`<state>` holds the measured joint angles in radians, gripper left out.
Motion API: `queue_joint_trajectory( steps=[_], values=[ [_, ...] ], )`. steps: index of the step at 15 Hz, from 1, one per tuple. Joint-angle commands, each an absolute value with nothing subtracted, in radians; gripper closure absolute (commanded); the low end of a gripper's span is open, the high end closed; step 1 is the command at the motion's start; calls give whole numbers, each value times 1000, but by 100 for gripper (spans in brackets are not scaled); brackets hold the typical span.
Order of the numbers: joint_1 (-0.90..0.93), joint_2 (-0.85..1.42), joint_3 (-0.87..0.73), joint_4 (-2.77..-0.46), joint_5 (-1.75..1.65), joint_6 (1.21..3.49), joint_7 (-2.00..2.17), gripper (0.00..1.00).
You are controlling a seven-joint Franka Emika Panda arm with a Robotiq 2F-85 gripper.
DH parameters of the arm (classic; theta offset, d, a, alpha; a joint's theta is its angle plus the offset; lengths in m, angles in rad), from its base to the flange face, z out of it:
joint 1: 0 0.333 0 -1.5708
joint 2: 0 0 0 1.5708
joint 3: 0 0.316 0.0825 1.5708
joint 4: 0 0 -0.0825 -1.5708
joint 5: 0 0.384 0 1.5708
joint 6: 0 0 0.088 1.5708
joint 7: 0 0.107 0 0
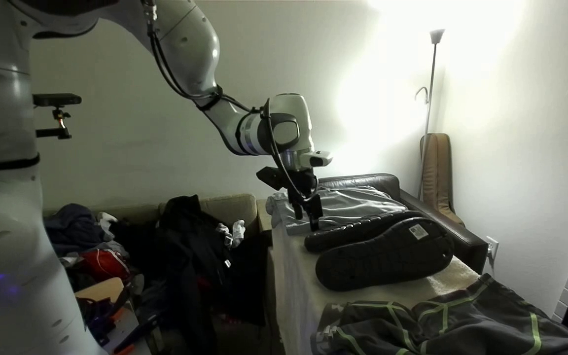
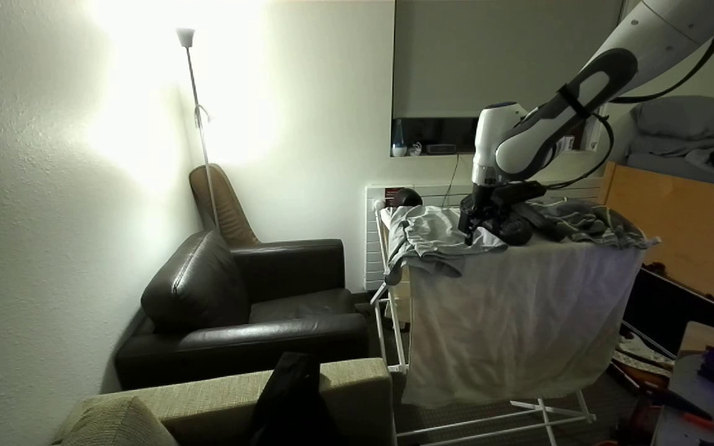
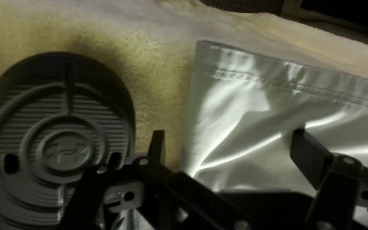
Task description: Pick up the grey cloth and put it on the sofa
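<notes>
The grey cloth (image 1: pixel 358 199) is a shiny, folded fabric on one end of the towel-covered rack. It also shows in an exterior view (image 2: pixel 440 228) and fills the right of the wrist view (image 3: pixel 254 140). My gripper (image 1: pixel 306 222) points down over the cloth's edge, close to the black slides. In the wrist view the gripper (image 3: pixel 228 137) is open and nothing is held. One fingertip is over the pale towel and the other over the cloth, with the cloth's edge between them. Contact cannot be told. A dark leather sofa (image 2: pixel 301 328) and a beige sofa (image 2: pixel 357 378) stand beside the rack.
Black slides (image 1: pixel 387 256) lie beside the cloth; one sole (image 3: pixel 65 127) is next to the left finger. Dark trousers (image 1: pixel 437 320) lie further along the pale towel (image 2: pixel 518 322) on the white drying rack (image 2: pixel 394 334). Dark clothes (image 1: pixel 185 246) cover the beige sofa. A floor lamp (image 1: pixel 432 79) stands behind.
</notes>
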<state>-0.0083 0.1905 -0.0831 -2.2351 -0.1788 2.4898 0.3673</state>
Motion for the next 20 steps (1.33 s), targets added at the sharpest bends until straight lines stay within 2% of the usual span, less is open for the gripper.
queue_joint_trajectory(
  steps=[1, 4, 5, 6, 16, 20],
  values=[
    [5, 204, -67, -2263, -137, 2552, 353, 0],
    [15, 234, -63, -2253, -133, 2568, 349, 0],
    [15, 237, -61, -2252, -130, 2570, 342, 25],
    [16, 239, -60, -2252, -126, 2573, 339, 27],
    [11, 186, -97, -2301, -190, 2500, 296, 92],
    [2, 78, -157, -2366, -360, 2369, 303, 99]
  ],
)
